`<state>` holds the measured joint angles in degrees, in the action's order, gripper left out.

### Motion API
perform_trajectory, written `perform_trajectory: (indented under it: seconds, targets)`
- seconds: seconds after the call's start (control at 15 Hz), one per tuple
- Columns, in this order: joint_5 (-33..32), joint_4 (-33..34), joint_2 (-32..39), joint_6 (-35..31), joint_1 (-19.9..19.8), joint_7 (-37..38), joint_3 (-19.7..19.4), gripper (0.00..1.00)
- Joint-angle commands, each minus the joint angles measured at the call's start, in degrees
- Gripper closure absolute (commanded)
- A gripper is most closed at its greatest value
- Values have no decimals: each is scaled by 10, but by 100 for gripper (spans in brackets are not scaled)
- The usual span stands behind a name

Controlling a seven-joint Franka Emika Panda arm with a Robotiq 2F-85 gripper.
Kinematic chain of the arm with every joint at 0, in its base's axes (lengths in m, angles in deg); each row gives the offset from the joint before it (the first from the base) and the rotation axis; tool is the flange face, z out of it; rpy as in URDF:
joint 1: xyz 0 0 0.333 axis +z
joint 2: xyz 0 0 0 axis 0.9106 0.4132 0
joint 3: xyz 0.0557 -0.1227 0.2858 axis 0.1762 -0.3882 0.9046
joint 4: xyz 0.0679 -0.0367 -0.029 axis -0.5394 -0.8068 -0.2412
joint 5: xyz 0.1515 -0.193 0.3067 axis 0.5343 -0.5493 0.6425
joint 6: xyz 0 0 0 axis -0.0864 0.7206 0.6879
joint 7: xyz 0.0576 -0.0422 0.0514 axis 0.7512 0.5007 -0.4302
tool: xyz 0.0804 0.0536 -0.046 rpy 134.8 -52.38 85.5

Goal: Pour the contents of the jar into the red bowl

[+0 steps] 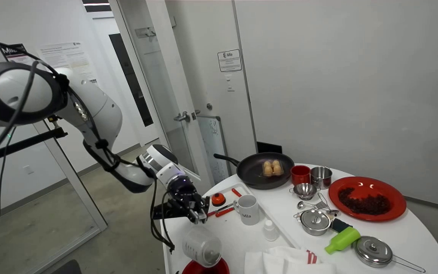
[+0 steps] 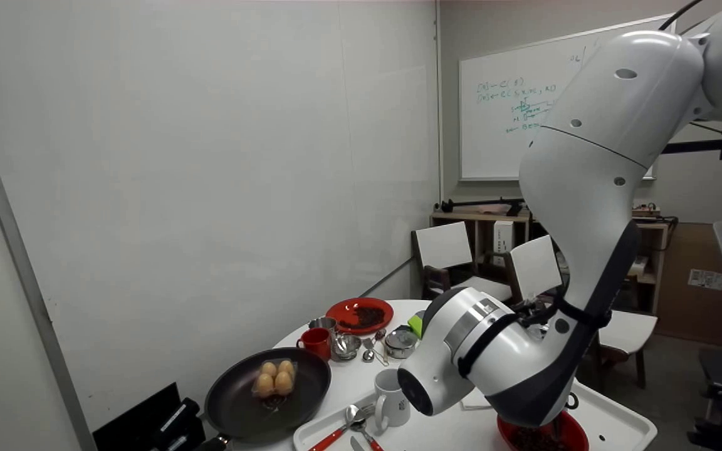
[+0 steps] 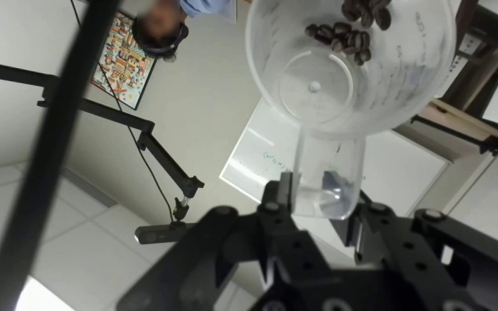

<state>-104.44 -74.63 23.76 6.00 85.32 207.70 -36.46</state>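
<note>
My gripper is shut on the handle of a clear measuring jar; the wrist view shows the handle between the fingers. The jar is tipped with its mouth downward over the red bowl in an exterior view. Several dark beans are still inside the jar near its base in the wrist view. The red bowl also shows in an exterior view, partly behind the arm, with dark beans in it. There the arm hides the gripper and jar.
A white tray bears a mug, red-handled cutlery, a red-orange timer and a small bottle. A white towel lies beside the bowl. Beyond are a pan with eggs, metal pots and a wide red dish.
</note>
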Motion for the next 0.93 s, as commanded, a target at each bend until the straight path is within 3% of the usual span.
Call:
perform_trajectory:
  seconds: [0.0,0.87]
  targets:
    - [-19,17,18,45,-6,36,14,91]
    - [-26,39,38,115,-16,64,33,91]
